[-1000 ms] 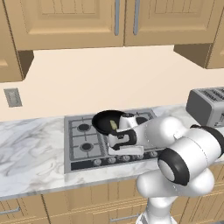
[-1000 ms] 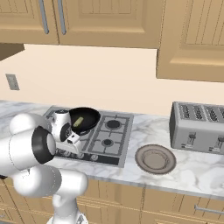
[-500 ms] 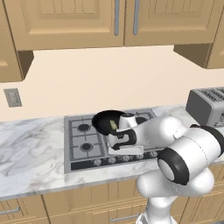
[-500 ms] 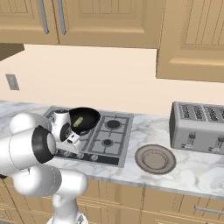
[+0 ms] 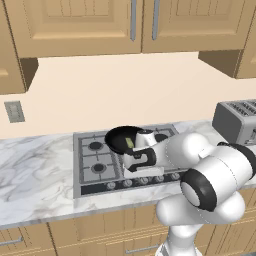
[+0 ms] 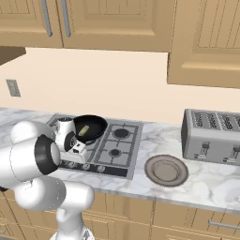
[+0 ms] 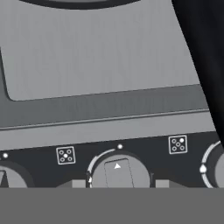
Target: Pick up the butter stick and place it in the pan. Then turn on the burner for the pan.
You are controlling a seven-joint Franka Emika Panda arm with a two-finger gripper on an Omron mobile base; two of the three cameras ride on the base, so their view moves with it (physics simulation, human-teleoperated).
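Note:
The black pan point(image 5: 118, 138) point(image 6: 93, 125) rests on the stove's back burner, and the pale yellow butter stick point(image 5: 129, 143) point(image 6: 83, 131) lies inside it. In the hand view, part of the pan's black handle point(image 7: 201, 52) crosses the right side. My gripper point(image 5: 133, 171) point(image 6: 77, 151) point(image 7: 120, 183) hangs over the stove's front control strip, in front of the pan. Its two fingertips point(image 7: 78, 183) sit apart on either side of a round burner knob point(image 7: 119, 173), so the gripper is open around that knob.
The grey stove point(image 5: 92, 167) point(image 6: 119, 150) has several knobs along its dark front strip. A silver toaster point(image 5: 237, 120) point(image 6: 211, 136) stands on the marble counter to the right. A flat grey-brown plate point(image 6: 166, 169) lies between the stove and the toaster.
The fingers are still open around the burner knob. The arm has hardly moved, and the pan and butter stick are where they were.

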